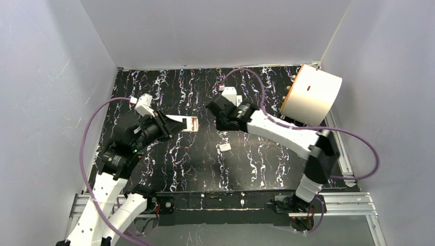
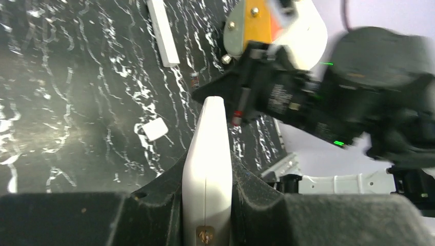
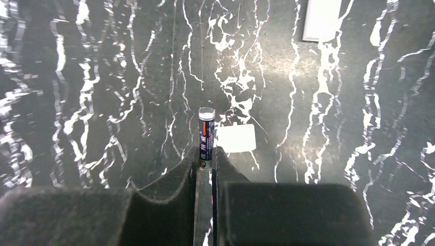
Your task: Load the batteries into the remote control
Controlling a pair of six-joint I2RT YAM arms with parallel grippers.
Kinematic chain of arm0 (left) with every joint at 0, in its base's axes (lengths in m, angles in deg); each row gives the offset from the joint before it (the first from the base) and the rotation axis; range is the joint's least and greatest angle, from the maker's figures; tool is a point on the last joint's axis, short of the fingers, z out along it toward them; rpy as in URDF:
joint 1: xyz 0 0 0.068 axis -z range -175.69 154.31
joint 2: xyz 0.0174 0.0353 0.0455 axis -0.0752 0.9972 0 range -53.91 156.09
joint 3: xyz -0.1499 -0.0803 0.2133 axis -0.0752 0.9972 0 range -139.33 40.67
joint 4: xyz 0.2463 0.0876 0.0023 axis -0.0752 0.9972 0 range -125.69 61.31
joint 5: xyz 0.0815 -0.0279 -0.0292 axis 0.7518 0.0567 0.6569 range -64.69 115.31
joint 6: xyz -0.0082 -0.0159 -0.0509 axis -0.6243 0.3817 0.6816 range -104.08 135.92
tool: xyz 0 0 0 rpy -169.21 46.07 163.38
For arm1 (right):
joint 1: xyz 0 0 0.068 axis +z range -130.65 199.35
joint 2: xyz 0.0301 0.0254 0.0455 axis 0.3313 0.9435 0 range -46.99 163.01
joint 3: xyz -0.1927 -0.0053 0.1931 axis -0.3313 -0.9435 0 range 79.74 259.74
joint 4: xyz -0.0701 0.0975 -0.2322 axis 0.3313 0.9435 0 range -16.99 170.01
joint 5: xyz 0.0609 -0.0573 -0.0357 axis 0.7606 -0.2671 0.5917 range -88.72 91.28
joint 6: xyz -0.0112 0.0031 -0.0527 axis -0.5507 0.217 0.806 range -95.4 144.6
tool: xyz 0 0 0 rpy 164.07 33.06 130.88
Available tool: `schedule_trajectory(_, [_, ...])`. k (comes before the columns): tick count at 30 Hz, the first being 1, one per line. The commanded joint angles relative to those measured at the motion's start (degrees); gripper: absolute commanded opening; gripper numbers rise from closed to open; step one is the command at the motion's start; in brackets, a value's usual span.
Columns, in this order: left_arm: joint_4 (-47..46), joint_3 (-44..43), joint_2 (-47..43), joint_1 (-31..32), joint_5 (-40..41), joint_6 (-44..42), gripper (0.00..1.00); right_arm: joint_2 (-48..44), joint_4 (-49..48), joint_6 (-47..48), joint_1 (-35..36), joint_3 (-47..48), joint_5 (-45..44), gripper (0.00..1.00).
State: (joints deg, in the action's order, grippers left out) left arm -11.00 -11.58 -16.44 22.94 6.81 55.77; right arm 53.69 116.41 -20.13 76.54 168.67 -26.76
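Observation:
My left gripper (image 2: 208, 171) is shut on a white remote control (image 2: 208, 154), held edge-up above the table; from above, the remote (image 1: 185, 123) juts out to the right of the gripper (image 1: 166, 126). My right gripper (image 3: 206, 155) is shut on one of the batteries (image 3: 206, 134), a thin dark cylinder with an orange stripe that sticks out past the fingertips. From above, this gripper (image 1: 215, 115) hangs just right of the remote's end.
A small white oblong piece (image 1: 224, 147) lies on the black marbled table (image 1: 179, 164) near the middle. A long white bar (image 2: 163, 32) lies farther off. A big white roll (image 1: 313, 94) stands at the back right. White walls enclose the table.

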Motion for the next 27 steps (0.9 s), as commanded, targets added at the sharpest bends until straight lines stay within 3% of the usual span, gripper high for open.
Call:
schedule_trajectory(1, [-14.8, 3.7, 4.7, -0.1, -8.6, 9.6, 0.0, -11.1, 0.1, 2.3, -0.4, -2.6, -2.4, 0.1])
schedule_trajectory(8, [-28.6, 7.4, 15.0, -0.1, -11.4, 22.0, 0.0, -19.7, -1.7, 1.5, -3.7, -3.1, 9.7, 0.1])
schedule_trajectory(14, [-34.4, 8.9, 18.2, 0.2, -12.3, 25.1, 0.0, -19.2, -1.1, -0.9, -7.5, -0.3, 23.5, 0.11])
schedule_trajectory(27, [-41.3, 13.7, 20.0, 0.2, -14.0, 30.8, 0.0, -14.7, -1.9, -1.2, -8.5, 3.4, 32.3, 0.13])
